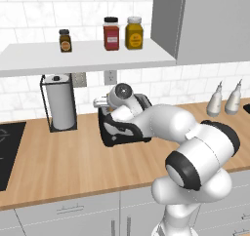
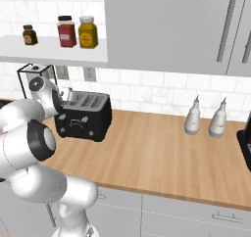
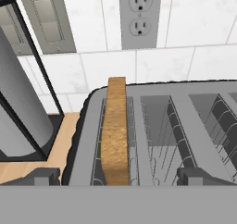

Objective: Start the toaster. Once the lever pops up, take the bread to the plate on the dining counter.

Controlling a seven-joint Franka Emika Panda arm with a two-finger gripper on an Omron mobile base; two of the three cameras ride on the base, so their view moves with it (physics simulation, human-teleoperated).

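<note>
The black toaster [image 1: 122,130] [image 2: 83,116] [image 3: 157,126] stands on the wood worktop by the tiled wall. The bread [image 3: 115,130], a golden-brown slice, stands on edge in the leftmost slot in the hand view, its top rising above the slot. My gripper [image 3: 119,177] [image 1: 101,103] [image 2: 65,96] hangs just above the toaster's top, open, one fingertip on each side of the slice and not touching it. The arm hides much of the toaster in the left base view. The plate and the dining counter are out of view.
A paper towel roll [image 1: 61,106] [image 3: 18,112] in a black wire holder stands close left of the toaster. A wall outlet [image 3: 140,15] is behind it. Two pale bottles [image 2: 192,116] [image 2: 217,118] stand to the right. Spice jars [image 1: 111,33] sit on the shelf above. A dark cooktop [image 1: 7,152] lies at the far left.
</note>
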